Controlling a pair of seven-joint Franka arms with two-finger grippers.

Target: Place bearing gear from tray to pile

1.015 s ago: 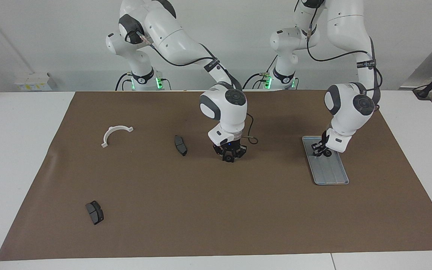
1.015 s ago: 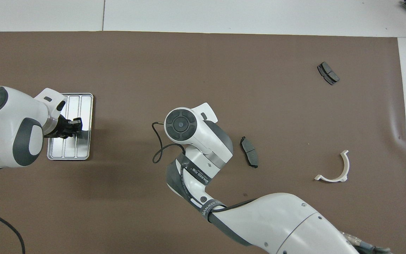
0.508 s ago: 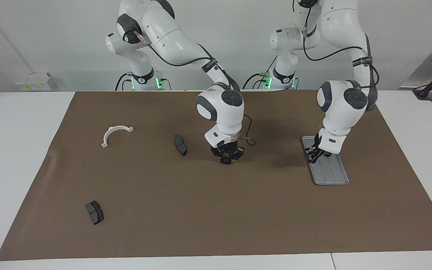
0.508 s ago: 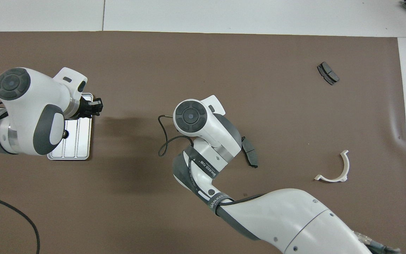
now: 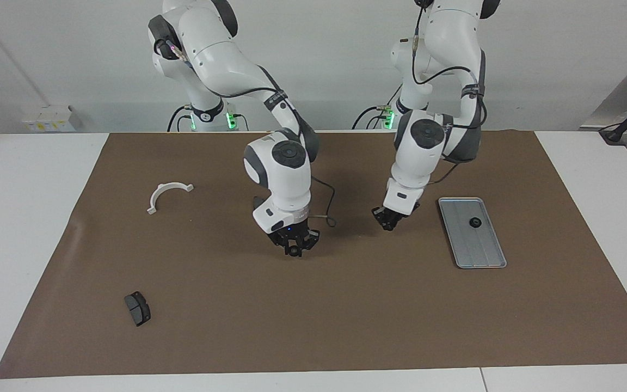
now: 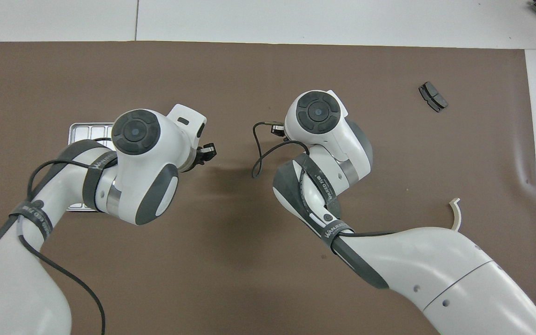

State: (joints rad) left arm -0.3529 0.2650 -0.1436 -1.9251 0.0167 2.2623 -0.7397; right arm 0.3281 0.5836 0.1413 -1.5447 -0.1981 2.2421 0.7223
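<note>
Jaws of left gripper partly open, hovering over brown mat just beside tray, nothing visibly held. Right gripper hanging over mat centre; grip state: cannot tell. Bearing gear sitting on tray, lying toward left arm's end from left gripper; left arm being nearer. Tray's long axis running away from robots. Facing view showing gear; overhead view hiding it under left arm.
</note>
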